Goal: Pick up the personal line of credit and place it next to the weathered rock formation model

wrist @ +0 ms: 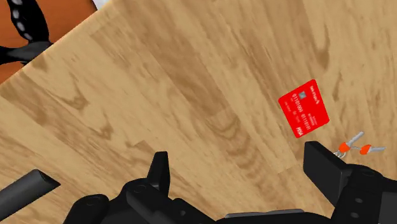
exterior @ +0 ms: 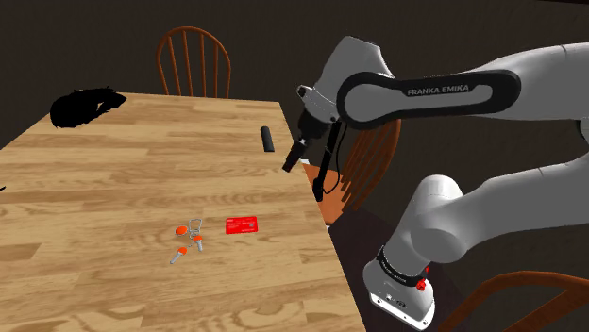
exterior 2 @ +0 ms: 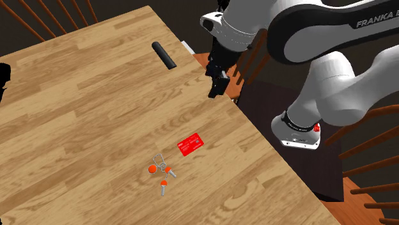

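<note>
Red card (exterior: 242, 224) lies flat on the table (exterior: 104, 179), just beside the keys (exterior: 189, 238), down and left of the gripper (exterior: 291, 166) in the shoulder view. The gripper hovers near the table's edge, fingers spread and empty. The card sits outside their gap, its long axis askew to them.

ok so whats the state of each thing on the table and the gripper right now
gripper: open, holding nothing, near the table edge
red card: lying flat, printed side up, not gripped
keys: lying flat beside the card, not touching it
black cylinder: lying on its side
black rock model: resting on the far corner, card not beside it yet
</note>
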Controlling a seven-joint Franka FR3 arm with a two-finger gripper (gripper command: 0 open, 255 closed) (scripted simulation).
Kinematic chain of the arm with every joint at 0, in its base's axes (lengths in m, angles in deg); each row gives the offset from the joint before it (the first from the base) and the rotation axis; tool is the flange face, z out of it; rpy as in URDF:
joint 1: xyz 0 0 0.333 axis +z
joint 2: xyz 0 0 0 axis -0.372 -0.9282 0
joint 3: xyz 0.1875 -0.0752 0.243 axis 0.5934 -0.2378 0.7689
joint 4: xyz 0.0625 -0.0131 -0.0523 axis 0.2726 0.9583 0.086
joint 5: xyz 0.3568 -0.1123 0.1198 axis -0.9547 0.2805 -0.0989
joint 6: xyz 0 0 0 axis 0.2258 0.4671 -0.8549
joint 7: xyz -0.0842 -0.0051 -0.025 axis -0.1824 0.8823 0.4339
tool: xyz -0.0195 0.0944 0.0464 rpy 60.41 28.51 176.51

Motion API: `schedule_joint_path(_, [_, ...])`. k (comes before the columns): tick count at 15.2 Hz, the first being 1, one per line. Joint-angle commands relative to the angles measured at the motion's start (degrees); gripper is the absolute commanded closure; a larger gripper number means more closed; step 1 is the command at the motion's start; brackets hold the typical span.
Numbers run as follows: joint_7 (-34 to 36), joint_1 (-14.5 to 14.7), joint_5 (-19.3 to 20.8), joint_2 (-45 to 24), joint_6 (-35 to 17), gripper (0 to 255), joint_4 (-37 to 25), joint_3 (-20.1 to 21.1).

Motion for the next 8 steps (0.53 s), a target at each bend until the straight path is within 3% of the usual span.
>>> schedule_joint_path(1, [-2.74,2.52,-1.72,-1.61,-5.9,0,2.16,0.07])
schedule_joint_path(8, [-13.64,14.5,-9.85,-11.75,-26.97,0,6.42,-0.9])
